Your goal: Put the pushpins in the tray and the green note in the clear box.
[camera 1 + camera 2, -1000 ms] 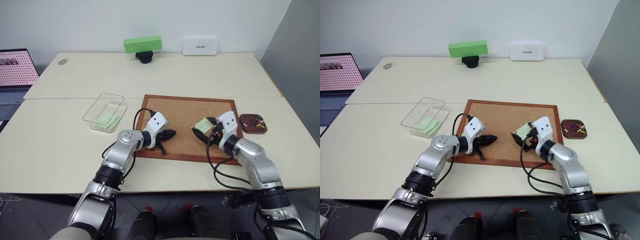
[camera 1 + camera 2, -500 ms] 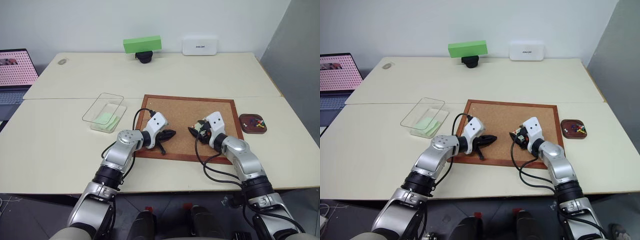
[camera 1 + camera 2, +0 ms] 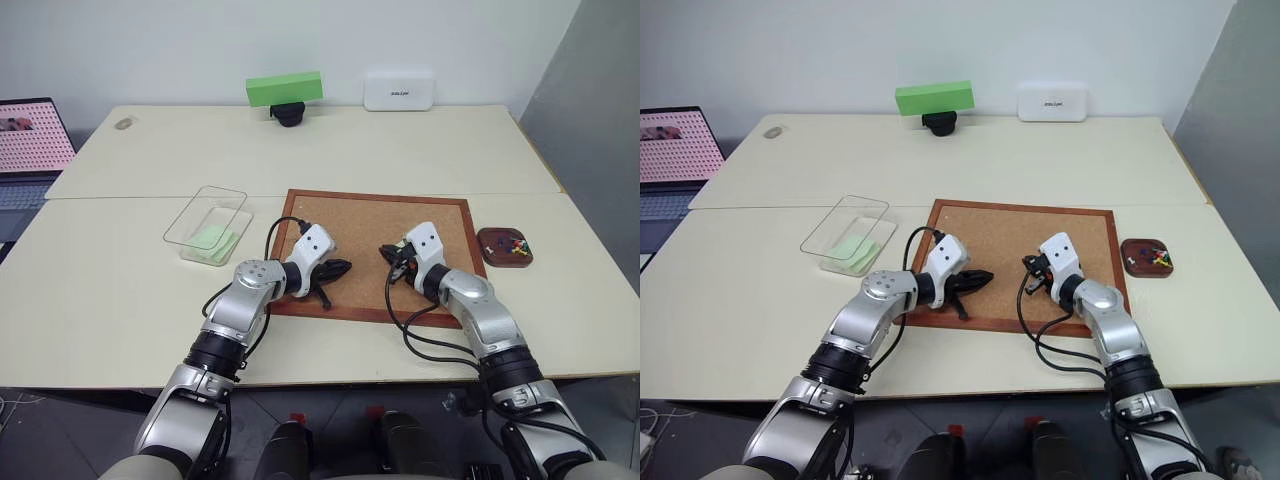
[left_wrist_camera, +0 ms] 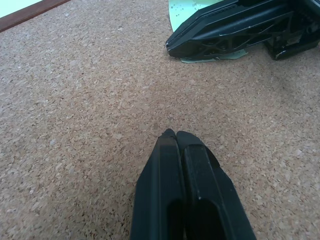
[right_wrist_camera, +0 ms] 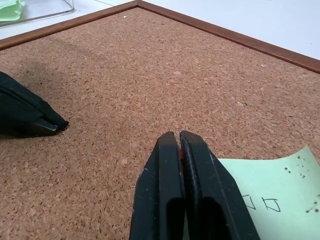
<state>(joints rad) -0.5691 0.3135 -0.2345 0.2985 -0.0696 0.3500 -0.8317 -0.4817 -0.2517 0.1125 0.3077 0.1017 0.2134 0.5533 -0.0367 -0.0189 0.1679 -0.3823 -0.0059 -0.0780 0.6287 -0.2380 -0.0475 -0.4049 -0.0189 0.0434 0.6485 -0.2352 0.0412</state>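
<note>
Hovering mid-corkboard [image 3: 350,225], both pincers closed: left gripper [image 4: 176,136] empty, right gripper [image 5: 179,136] pinching a red sliver. Green note [image 5: 270,192] under right fingers; bare cork between the tips.

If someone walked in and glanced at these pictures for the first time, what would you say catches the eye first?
Most striking is the wood-framed corkboard at the table's middle, with both black claws resting on it: the left claw shut and empty, the right claw shut at the edge of a pale green note. Next come the bright green block at the far edge, the clear box left of the board, and the small brown tray of coloured pushpins on its right.
</note>
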